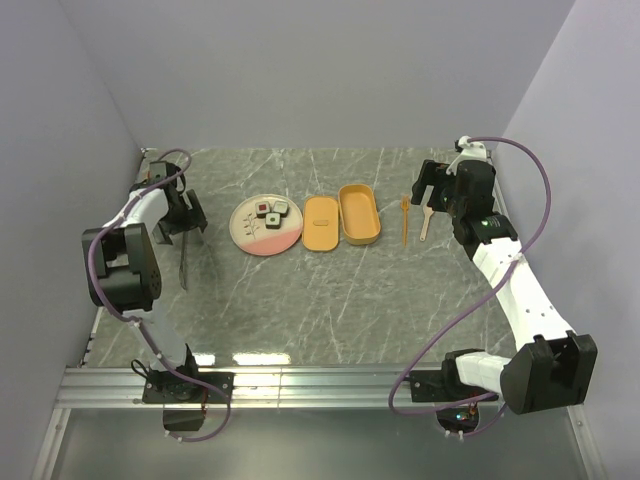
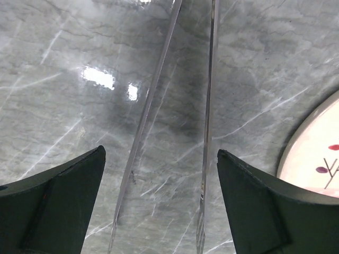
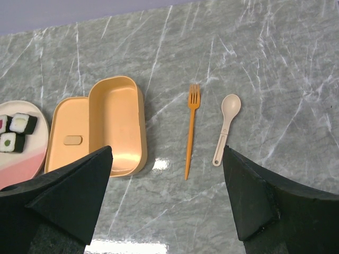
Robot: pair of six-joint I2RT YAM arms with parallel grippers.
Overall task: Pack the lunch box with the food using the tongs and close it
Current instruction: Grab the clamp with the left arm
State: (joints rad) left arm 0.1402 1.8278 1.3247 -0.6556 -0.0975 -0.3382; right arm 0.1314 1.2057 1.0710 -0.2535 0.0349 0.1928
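We are at the pick-up of the tongs [image 1: 183, 265], which lie flat on the table [image 1: 330, 300] near its left edge, just left of the plate [image 1: 262, 240]. The left gripper [image 1: 186, 228] hangs over them with its fingers [image 2: 58, 206] spread wide and holding nothing. In the wrist view both thin arms run through the gap, and neither touches a pad as far as we can tell. The arms draw together toward the top of that view, with the joint itself out of frame. To do this well, we judge, we should come down until the pads flank both arms, keep the tongs centred in the gap, and close only part way — firm enough to carry them, not so hard that the tips clamp shut, since they must open over the food [image 1: 272, 211]. The metal is slim and the tabletop glossy, so a slanted or off-centre squeeze could skid one arm out; a square, slow close looks safest. We cannot tell how near the pads are to the table. The food sits on the far part of the plate, and the box [image 1: 359, 213] lies open to its right with the lid [image 1: 320, 222] between. The right gripper [image 3: 167, 153] hovers close by the fork [image 3: 192, 132] and spoon [image 3: 226, 127] toward the right edge — fingers wide, empty.
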